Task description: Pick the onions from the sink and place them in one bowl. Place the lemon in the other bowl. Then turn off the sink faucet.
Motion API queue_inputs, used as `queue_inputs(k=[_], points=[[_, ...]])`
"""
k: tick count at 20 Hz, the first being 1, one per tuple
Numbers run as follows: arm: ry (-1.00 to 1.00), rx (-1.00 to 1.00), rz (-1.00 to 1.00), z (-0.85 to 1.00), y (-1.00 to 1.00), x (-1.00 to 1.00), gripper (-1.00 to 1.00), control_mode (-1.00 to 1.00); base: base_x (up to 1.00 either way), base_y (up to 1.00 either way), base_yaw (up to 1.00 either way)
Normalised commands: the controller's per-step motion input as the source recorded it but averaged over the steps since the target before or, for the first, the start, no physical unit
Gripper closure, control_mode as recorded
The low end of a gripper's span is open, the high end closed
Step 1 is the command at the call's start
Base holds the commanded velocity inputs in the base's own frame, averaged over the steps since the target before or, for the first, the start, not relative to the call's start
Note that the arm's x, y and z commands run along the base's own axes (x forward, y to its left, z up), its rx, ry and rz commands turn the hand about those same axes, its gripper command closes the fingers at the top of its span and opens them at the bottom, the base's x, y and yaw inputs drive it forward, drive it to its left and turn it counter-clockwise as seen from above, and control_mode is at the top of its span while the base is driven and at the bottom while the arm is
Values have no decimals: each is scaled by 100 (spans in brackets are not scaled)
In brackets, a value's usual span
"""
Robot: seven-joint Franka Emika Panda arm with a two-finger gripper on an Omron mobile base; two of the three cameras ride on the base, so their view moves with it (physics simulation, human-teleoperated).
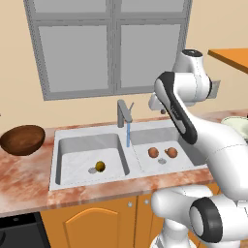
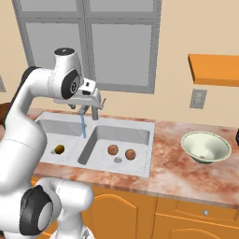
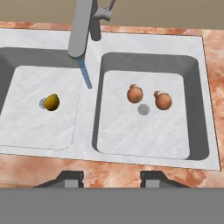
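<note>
Reddish-brown onions (image 3: 135,94) (image 3: 163,100) lie side by side in the right basin of the sink (image 3: 148,46), flanking its drain, well apart from the gripper (image 3: 111,178) high above. Its fingertips (image 3: 72,177) stand spread with nothing between them. The lemon (image 3: 52,102) rests by the left basin's drain. Water streams from the faucet (image 3: 82,28). The pale bowl (image 2: 206,147) sits on the counter to the right, the dark wooden bowl (image 1: 22,140) to the left.

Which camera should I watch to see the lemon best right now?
The hand view: it looks straight down on the lemon beside the left basin's drain, large and unobstructed. Both base views show it small, at a slant.
</note>
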Motion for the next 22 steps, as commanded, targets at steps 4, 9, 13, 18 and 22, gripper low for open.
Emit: queue_inputs(k=[4, 9, 13, 18, 22], points=[[0, 0, 0, -1, -8, -11, -100, -100, 0, 0, 0], [0, 0, 0, -12, -31, -25, -100, -100, 0, 0, 0], [0, 0, 0, -5, -17, -10, -100, -100, 0, 0, 0], [0, 0, 0, -13, -2, -1, -100, -100, 0, 0, 0], [0, 0, 0, -20, 0, 0, -100, -100, 0, 0, 0]])
